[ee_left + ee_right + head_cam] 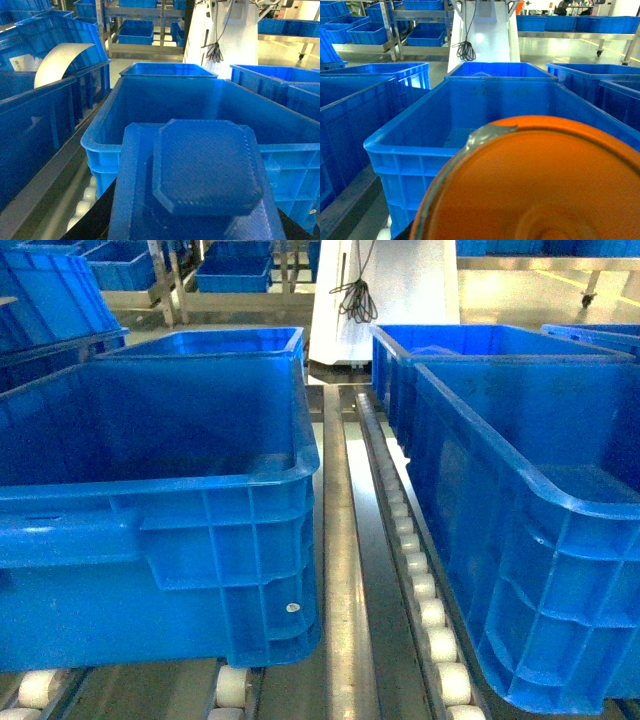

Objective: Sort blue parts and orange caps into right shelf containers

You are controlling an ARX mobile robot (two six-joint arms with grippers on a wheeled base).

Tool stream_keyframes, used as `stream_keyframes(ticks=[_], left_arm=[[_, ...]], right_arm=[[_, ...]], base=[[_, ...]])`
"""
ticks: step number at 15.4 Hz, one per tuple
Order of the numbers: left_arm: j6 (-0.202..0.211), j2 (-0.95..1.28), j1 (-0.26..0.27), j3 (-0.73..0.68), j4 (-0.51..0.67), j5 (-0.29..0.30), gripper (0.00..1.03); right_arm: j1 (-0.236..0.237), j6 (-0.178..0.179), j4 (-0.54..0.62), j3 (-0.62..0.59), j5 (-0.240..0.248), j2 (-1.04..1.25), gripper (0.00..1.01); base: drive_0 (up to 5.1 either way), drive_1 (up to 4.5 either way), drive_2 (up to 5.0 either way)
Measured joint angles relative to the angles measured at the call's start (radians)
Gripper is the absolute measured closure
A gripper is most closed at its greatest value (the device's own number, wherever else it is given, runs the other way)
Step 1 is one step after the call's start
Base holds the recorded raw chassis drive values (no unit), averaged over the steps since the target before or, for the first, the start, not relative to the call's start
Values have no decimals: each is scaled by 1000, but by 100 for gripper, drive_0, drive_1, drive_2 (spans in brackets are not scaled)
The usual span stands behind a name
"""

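A blue part (pixel 205 170), blocky with a raised octagonal top, fills the lower half of the left wrist view. It hangs in the air just short of a deep blue bin's near rim (pixel 100 142). My left gripper holds it, fingers hidden behind it. In the right wrist view an orange cap (pixel 540 185) fills the bottom the same way, in front of another blue bin (pixel 405 145). My right gripper holds the cap and its fingers are hidden. The head view shows the two big bins but neither gripper.
A metal rail (pixel 340 540) and white conveyor rollers (pixel 425 590) run between the two bins. More blue bins stand behind and to both sides. A white column with a hanging cable (pixel 355 295) rises at the back. A curved white sheet (pixel 60 60) lies in a bin on the left.
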Motion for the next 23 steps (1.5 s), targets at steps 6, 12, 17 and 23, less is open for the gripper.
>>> stream_keyframes(ticks=[6,12,17,23], left_arm=[[0,0,0,0,0,0,61],[0,0,0,0,0,0,61],[-62,19,1,-3,246,146,61],[-25,965,-52,299,956,116,61]], right_arm=[[0,0,0,0,0,0,58],[0,0,0,0,0,0,58],[129,-132,227,-7,312,1,58],[-58,-68,793,258,4,877,58]], base=[[0,0,0],[0,0,0],[0,0,0],[0,0,0]])
